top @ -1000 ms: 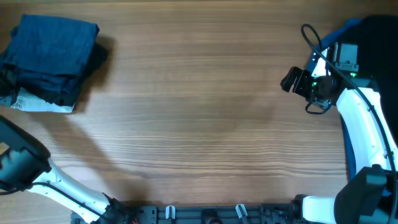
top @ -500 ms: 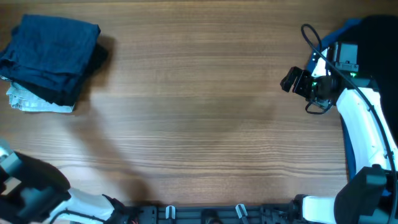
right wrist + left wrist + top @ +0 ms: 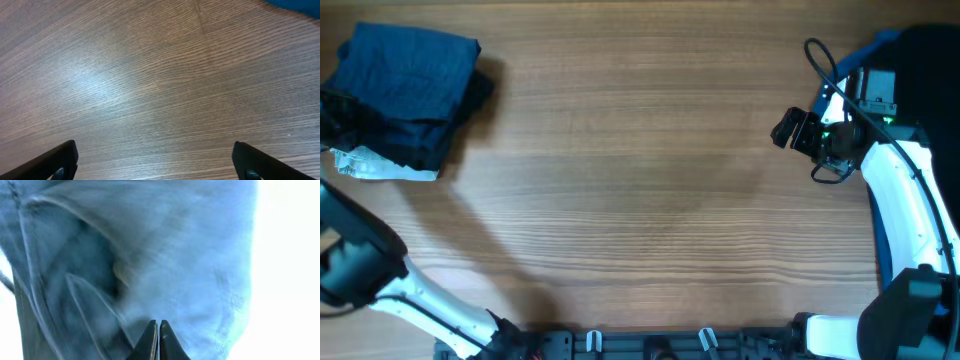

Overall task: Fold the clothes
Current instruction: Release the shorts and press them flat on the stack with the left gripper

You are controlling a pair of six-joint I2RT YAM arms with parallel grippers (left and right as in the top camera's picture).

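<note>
I see my left pincer (image 3: 155, 341) pinched together, clothes (image 3: 150, 255) just ahead, my right pincer (image 3: 157, 165) gaping above the table (image 3: 150, 75).

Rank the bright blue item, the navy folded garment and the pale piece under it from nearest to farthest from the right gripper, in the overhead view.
From the right gripper:
1. Bright blue item, top right.
2. Navy folded garment, far left, atop the stack.
3. Pale piece, at the stack's lower left edge.

One pile of clothes (image 3: 408, 85), perhaps three.
</note>
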